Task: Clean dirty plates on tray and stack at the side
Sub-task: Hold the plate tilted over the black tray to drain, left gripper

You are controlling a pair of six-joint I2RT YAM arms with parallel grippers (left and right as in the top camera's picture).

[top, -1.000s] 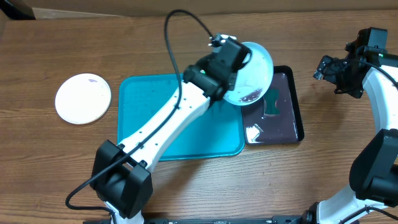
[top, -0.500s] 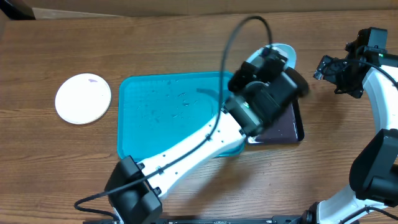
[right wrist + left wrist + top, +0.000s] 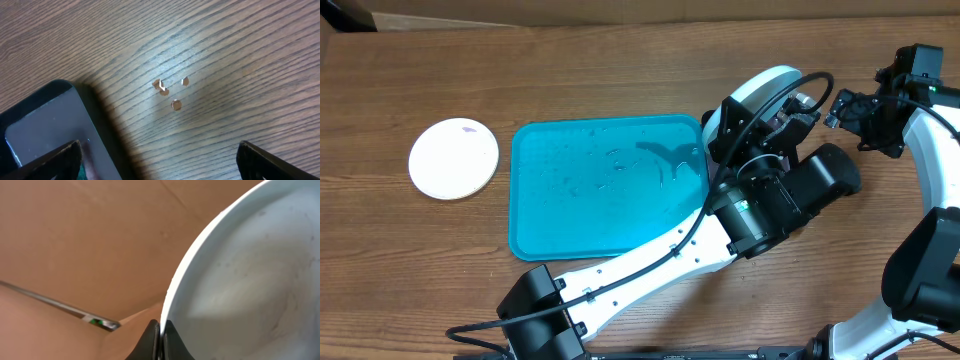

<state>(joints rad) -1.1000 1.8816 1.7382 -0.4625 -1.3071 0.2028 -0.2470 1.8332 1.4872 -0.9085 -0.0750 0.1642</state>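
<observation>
- Worktop (image 3: 620, 60): tray (image 3: 535, 235) central, white plate (image 3: 454, 158) toward left edge.
- Left fingers (image 3: 151, 339) clamp pale blue plate (image 3: 250, 280) rim, off tray's right edge.
- Right fingers (image 3: 280, 162) spread, empty.

A robotics lab bench: two cabled robot arms (image 3: 650, 255) on a wood-grain desk (image 3: 620, 60), with cardboard (image 3: 75, 235) behind.

Black tray (image 3: 42, 122) cut off left/btm in right wrist view, hidden under left arm (image 3: 650, 255) overhead. Plate (image 3: 250, 280) cropped right/btm.

Left pincer (image 3: 159, 339) clamped shut, left arm (image 3: 650, 262) stretched rightward; right pincer (image 3: 160, 160) gaping wide.
</observation>
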